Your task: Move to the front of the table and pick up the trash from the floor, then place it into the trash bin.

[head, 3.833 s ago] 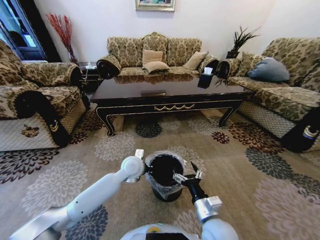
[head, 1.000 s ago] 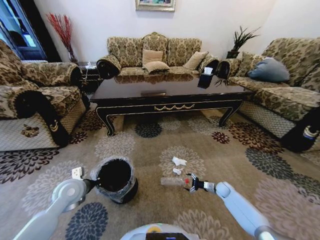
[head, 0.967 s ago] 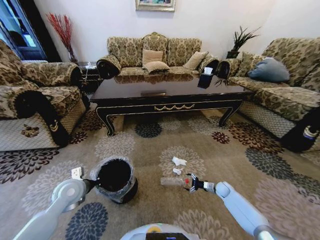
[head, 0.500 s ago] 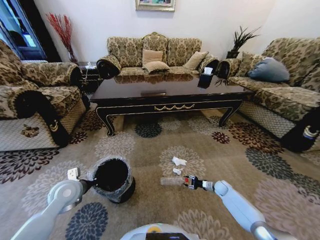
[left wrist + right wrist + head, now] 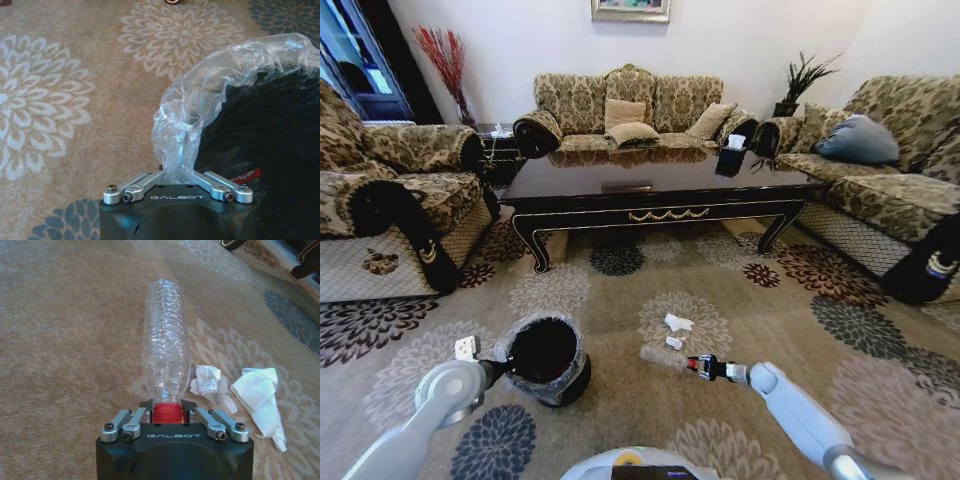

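Gripping the clear ribbed plastic bottle (image 5: 166,345) by its red cap, my right end effector (image 5: 167,412) points its long axis toward 9 o'clock, while my left end effector (image 5: 176,176) pinches the liner of the round black trash bin (image 5: 548,357) at 9 o'clock.

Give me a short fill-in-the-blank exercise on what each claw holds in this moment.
1. The right claw is shut on the clear plastic bottle at its ____ cap.
2. The left claw pinches the translucent plastic ____ of the round black trash bin.
3. The crumpled white paper scraps lie on the patterned ____.

Missing words: red; liner; carpet
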{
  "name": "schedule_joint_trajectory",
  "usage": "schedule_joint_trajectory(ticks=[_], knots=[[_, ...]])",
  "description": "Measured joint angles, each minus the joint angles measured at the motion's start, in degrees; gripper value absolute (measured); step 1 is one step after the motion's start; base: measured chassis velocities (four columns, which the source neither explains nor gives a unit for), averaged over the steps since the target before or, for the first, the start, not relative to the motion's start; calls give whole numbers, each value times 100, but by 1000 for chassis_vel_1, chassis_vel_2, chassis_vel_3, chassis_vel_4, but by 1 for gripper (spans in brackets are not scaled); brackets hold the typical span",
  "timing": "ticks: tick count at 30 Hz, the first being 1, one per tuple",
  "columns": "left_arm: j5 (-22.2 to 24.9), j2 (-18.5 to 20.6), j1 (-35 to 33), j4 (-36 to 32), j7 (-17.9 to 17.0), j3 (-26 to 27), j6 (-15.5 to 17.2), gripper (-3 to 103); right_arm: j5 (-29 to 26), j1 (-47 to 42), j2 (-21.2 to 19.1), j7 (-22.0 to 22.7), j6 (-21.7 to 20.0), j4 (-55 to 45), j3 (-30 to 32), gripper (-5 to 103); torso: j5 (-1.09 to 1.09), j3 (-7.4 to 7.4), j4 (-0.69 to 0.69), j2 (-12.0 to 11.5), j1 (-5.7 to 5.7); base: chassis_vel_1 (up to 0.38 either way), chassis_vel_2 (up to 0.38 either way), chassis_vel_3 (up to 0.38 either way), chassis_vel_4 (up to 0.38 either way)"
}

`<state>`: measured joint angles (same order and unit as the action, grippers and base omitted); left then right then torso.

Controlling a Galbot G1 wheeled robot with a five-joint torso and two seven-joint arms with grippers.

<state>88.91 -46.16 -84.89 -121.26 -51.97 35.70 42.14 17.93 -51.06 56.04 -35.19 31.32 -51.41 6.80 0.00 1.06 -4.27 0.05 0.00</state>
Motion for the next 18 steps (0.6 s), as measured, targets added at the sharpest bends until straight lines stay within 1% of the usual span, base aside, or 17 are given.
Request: schedule_joint_trajectory(ticks=[4,5,8,9,12,13,14,16,17,18], knots=[[-1,-3,18,-91,5,-78,0,0,-218,-295,-227,-4,-21,-496,223,28,0,0,1,0,0,0,0,0,0],[-1,-3,18,-91,5,-78,0,0,-218,-295,-227,-4,-21,-496,223,28,0,0,1,0,0,0,0,0,0],[-5,-6,178,-106,-11,-310,0,0,-422,-614,-418,-17,-68,-967,585,28,0,0,-1,0,0,0,0,0,0],[-5,-6,178,-106,-11,-310,0,0,-422,-614,-418,-17,-68,-967,585,28,0,0,-1,0,0,0,0,0,0],[1,6,517,-52,-66,-703,0,0,-678,-1070,-601,-16,-148,-1550,1081,28,2,0,0,0,0,0,0,0,0],[1,6,517,-52,-66,-703,0,0,-678,-1070,-601,-16,-148,-1550,1081,28,2,0,0,0,0,0,0,0,0],[22,23,716,-16,-98,-896,0,0,-787,-1331,-696,-15,-189,-1873,1326,28,2,0,0,0,0,0,0,0,0],[81,29,985,39,-138,-1138,0,0,-967,-1721,-808,-18,-243,-2334,1620,28,-2,0,-1,0,0,0,0,0,0],[102,20,1141,78,-168,-1261,0,0,-1068,-1939,-863,-29,-267,-2591,1811,28,1,0,-4,-1,0,0,0,0,0],[102,20,1141,78,-168,-1261,0,0,-1068,-1939,-863,-29,-267,-2591,1811,28,1,0,-4,-1,0,0,0,0,0]])
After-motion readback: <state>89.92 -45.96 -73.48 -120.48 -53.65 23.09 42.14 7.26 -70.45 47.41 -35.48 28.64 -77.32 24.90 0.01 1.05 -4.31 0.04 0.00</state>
